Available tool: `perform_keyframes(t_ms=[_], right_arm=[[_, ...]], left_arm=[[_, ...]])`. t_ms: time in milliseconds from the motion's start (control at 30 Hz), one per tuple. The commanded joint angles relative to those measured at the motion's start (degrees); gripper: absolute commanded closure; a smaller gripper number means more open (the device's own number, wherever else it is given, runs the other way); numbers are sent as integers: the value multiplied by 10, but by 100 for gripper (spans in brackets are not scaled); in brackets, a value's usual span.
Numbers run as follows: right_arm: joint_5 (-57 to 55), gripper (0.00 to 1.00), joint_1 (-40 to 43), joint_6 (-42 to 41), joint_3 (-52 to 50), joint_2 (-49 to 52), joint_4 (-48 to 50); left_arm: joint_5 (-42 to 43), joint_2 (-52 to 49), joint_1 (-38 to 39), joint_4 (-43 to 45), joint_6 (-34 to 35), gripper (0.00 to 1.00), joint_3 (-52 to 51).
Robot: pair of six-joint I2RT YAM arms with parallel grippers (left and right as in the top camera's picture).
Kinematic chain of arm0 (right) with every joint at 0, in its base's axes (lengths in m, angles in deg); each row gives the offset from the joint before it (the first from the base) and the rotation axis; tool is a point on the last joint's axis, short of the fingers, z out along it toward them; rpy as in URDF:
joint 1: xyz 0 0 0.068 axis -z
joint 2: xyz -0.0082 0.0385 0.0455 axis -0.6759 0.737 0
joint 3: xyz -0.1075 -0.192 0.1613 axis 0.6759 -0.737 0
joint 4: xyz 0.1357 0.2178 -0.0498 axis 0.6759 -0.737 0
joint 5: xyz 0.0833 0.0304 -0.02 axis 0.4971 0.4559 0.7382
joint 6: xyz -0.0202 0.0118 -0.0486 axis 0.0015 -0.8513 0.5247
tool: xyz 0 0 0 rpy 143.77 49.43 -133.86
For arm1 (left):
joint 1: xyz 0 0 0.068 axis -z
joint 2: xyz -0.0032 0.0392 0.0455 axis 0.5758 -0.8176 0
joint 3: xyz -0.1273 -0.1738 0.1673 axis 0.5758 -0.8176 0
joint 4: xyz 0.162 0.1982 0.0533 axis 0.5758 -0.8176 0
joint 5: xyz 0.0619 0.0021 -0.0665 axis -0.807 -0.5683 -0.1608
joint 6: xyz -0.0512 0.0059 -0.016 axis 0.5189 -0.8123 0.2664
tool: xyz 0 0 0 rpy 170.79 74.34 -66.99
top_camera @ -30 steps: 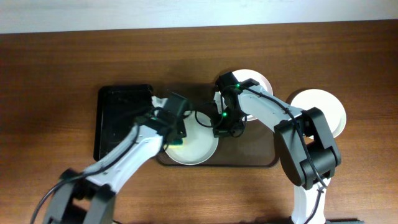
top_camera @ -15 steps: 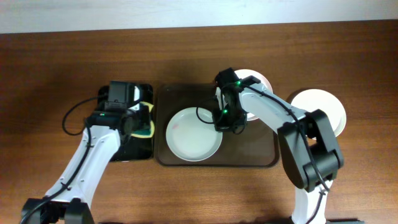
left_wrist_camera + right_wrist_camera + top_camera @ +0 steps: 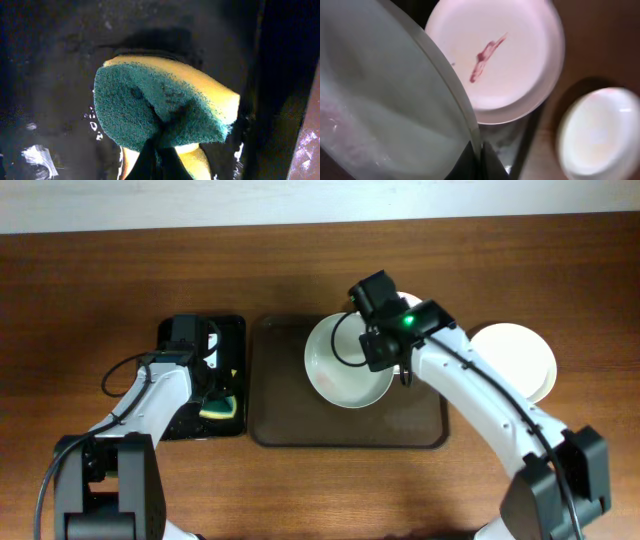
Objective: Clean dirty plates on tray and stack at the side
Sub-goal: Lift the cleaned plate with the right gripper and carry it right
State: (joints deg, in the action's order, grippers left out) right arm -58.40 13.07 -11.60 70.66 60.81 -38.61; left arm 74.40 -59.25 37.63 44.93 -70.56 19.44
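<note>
My right gripper [image 3: 384, 358] is shut on the rim of the pale green plate [image 3: 345, 362] and holds it lifted and tilted above the dark brown tray [image 3: 300, 425]; its rim fills the right wrist view [image 3: 395, 100]. The pinkish-white plate [image 3: 495, 60] with a red smear lies on the tray below, mostly hidden in the overhead view. The cream-white plate [image 3: 512, 358] sits on the table to the right, also in the right wrist view [image 3: 600, 135]. My left gripper [image 3: 215, 395] is shut on a green-and-yellow sponge [image 3: 160, 110] over the small black tray [image 3: 180, 380].
The small black tray looks wet in the left wrist view [image 3: 45, 75]. The brown table [image 3: 90, 290] extends on all sides, with a pale wall strip [image 3: 300, 200] at the far edge.
My right gripper has lifted the green plate off the tray and carried it up and to the right. My left arm has carried the sponge from the plate to the black tray.
</note>
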Motion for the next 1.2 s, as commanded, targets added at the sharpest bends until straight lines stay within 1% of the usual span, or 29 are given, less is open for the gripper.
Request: perform_keyframes(t_ms=[0,100,233,333,533,667,767,933,1033,1133,1167], right_arm=[[-176,96,-46,9,13,-26,0],[-264,96,-89,9,13,-26,2],[-332,96,-127,9,13,-26,9],[-369,96,-141,9,13,-26,17],[-378,96,-142,5,13,-26,23],[-372,96,-134,-48,13,-26,23],[-319,96,-111,-82,13,-26,23],[-149,96,-9,-144,13,-26,23],[-55,96,67,-161,13,-26,23],[78,96,183,-172,13,-25,22],[107,96,214,-173,13,-25,22]], left_arm=[[6,-16,-1,3,-9,100,-2],[6,-16,-1,4,-9,100,-2],[7,-16,-1,4,-9,100,-2],[6,-16,-1,3,-9,100,-2],[6,-16,-1,3,-9,100,-2],[6,-16,-1,3,-9,100,-2],[6,-16,-1,3,-9,100,-2],[7,-16,-1,3,-9,100,-2],[7,-16,-1,3,-9,99,-2],[6,-16,-1,3,-9,100,-2],[7,-16,-1,3,-9,100,-2]])
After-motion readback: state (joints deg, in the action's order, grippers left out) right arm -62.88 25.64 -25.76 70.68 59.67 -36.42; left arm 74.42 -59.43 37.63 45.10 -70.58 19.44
